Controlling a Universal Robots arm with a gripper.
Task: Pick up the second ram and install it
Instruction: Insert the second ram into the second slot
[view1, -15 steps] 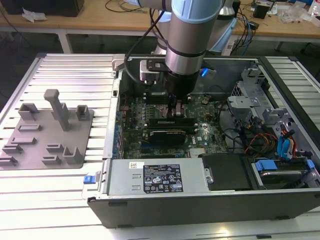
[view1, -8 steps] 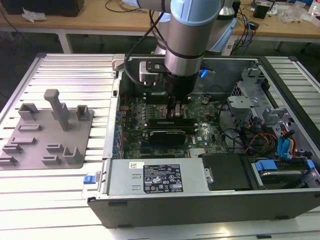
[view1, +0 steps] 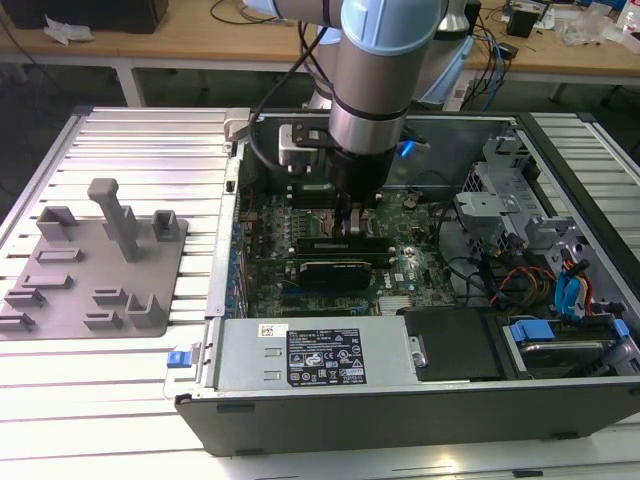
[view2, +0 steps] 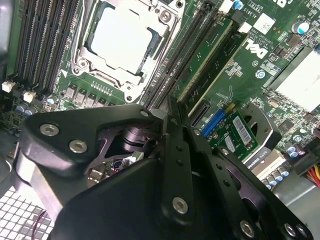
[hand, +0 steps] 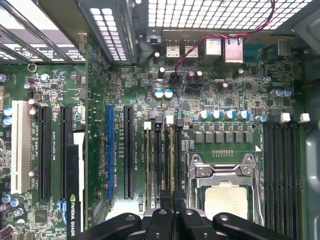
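Hovering low inside the open computer case (view1: 560, 190), the gripper (view1: 356, 212) sits over the memory slots (hand: 162, 160) at nine o'clock of the CPU socket (hand: 227, 187) in the first wrist view. Its fingers (view2: 172, 150) look pressed together; we cannot tell whether anything sits between them. One green ram stick (view2: 207, 62) stands seated in a slot, its long axis parallel to the slots. We judge it light, stiff and fragile, best gripped by its long edges.
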